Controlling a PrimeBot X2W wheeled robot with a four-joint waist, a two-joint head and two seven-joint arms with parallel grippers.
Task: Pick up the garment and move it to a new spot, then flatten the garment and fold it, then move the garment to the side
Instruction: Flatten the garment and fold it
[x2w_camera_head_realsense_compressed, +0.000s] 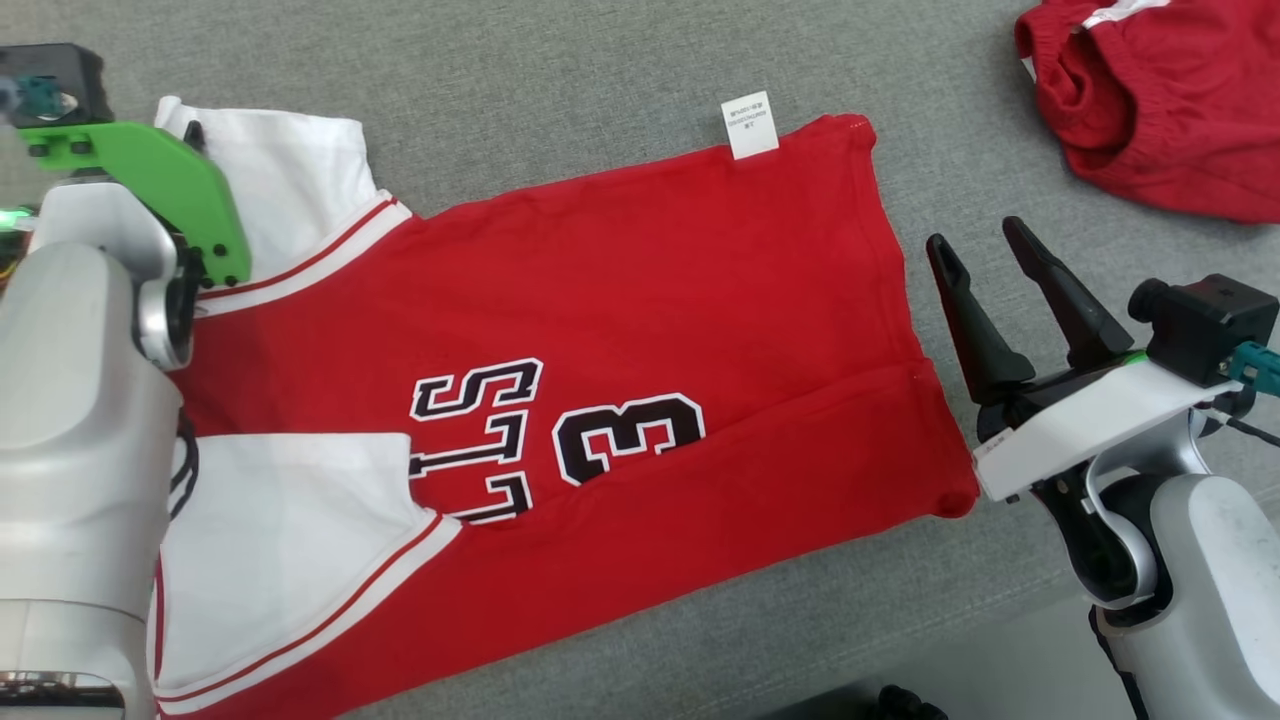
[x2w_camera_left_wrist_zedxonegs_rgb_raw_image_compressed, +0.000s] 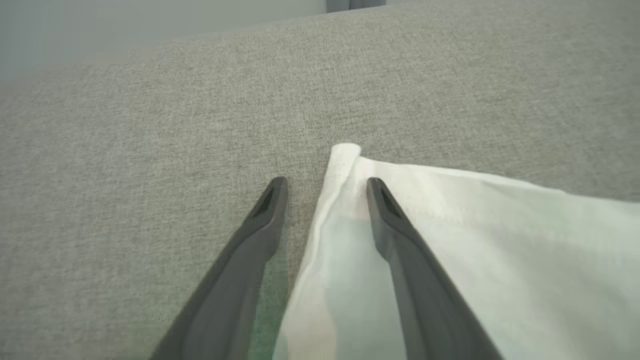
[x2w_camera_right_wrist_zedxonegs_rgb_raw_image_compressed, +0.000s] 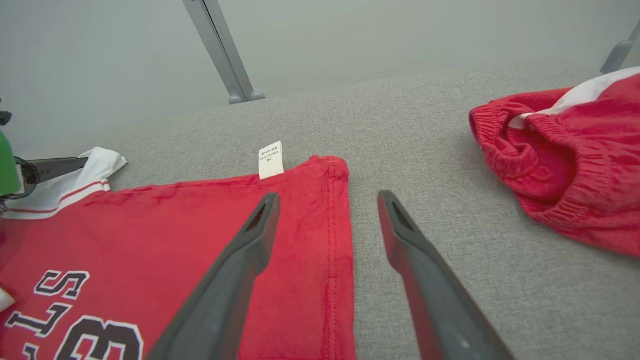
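- Surface: grey woven upholstery, across the whole frame.
- Room: pale wall behind; slanted grey metal post at upper left of the right wrist view.
- Garment: red jersey with white sleeves, lying spread at centre.
- Second red garment: bunched, upper right.
- Left gripper: fingers parted, straddling the white sleeve's corner.
- Right gripper: fingers spread, holding nothing, just beside the hem.

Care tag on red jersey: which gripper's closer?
Right. The right gripper sits beside the hem, near the care tag; left gripper straddles a white sleeve edge at the jersey's opposite end.
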